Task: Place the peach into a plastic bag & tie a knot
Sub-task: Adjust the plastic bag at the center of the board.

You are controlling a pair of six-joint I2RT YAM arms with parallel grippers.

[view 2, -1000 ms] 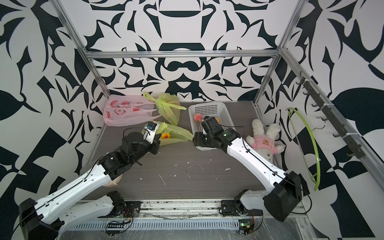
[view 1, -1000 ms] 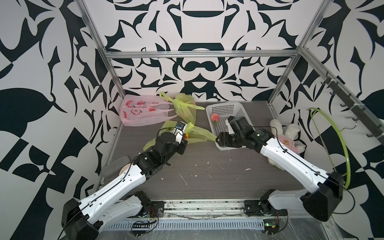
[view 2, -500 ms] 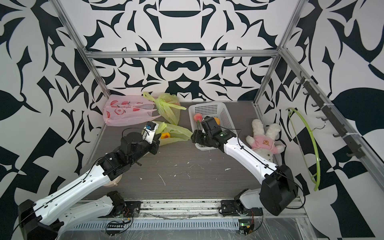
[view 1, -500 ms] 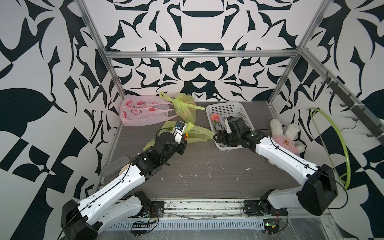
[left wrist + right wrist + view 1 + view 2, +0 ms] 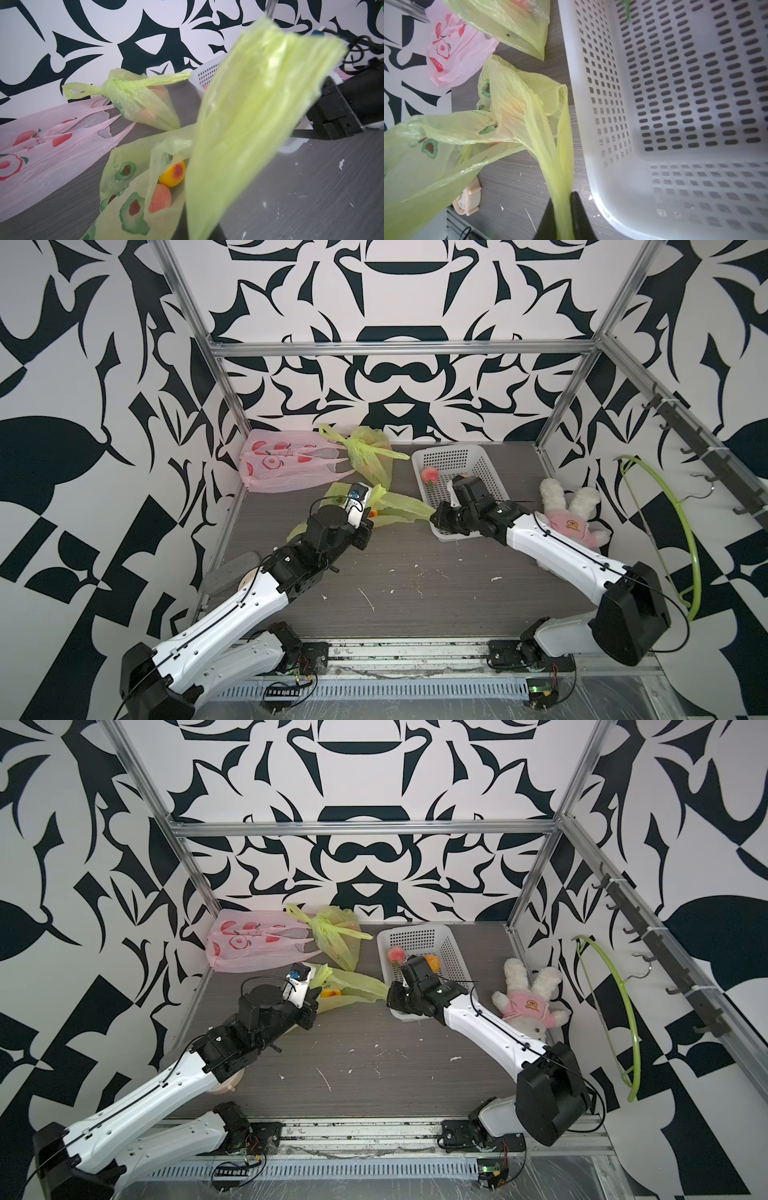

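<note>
**Inspector:** Top views first. Where do the arms stand?

**Assessor:** In both top views the left gripper (image 5: pixel 369 523) and the right gripper (image 5: pixel 435 516) are low over the counter (image 5: pixel 436 614). One is at each end of the open green bag (image 5: pixel 399 508), which lies stretched between them. An orange-yellow fruit (image 5: pixel 331 993) shows at the bag's mouth, just beside the left gripper.

**Inspector:** Edges and free room?

**Assessor:** The right gripper sits at the near left corner of the white basket (image 5: pixel 457 458); contact with its rim cannot be told. A plush rabbit (image 5: pixel 569 518) lies against the right arm's outer side. A pink bag (image 5: pixel 282 464) and a knotted green bag (image 5: pixel 370 456) occupy the far left corner. The front middle of the counter is open, bearing only white scraps.

**Inspector:** Left wrist view?

**Assessor:** A blurred band of the green bag crosses close to the lens and leads to the left gripper's fingers, which are closed on it. Inside the bag's mouth lies the peach (image 5: pixel 160 198), touching the orange-yellow fruit.

**Inspector:** Right wrist view?

**Assessor:** The dark fingers (image 5: pixel 578 214) are pinched shut on a gathered handle of the green bag. The basket's rounded corner is just beside them, with a narrow strip of counter between. A small beige round object (image 5: pixel 467 199) lies near the counter's edge rail.
</note>
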